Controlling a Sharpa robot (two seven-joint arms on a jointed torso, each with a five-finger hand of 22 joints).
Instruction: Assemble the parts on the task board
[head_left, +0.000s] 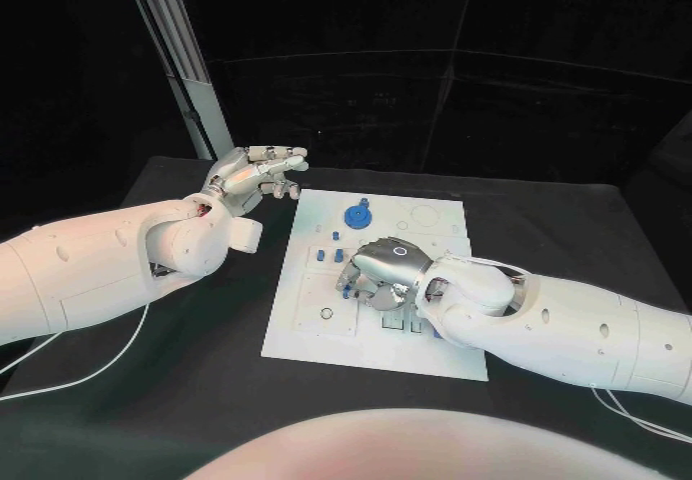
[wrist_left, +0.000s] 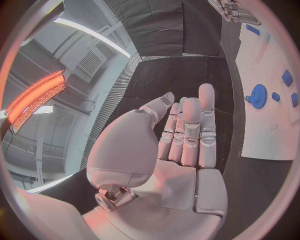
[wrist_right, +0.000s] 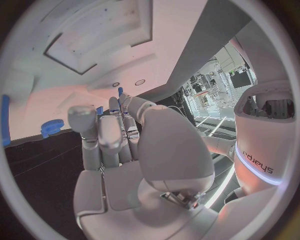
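The task board lies flat in the middle of the black bench. On it sit a blue gear-like part near the far edge and several small blue parts standing or lying nearer the centre.

The right robot hand rests low over the board's middle, fingers curled downward among the small parts; a slim blue part shows at its fingertips in the right wrist view, but whether it is actually pinched cannot be told.

The left robot hand hovers off the board's far left corner, fingers apart and holding nothing.

Judgement: the parts look like small, rigid, light plastic pieces, smooth and liable to slip or tip. The pegs are best taken by their upper sides in a fingertip pinch, and the gear by its rim. The board appears thin and may shift if pushed sideways.
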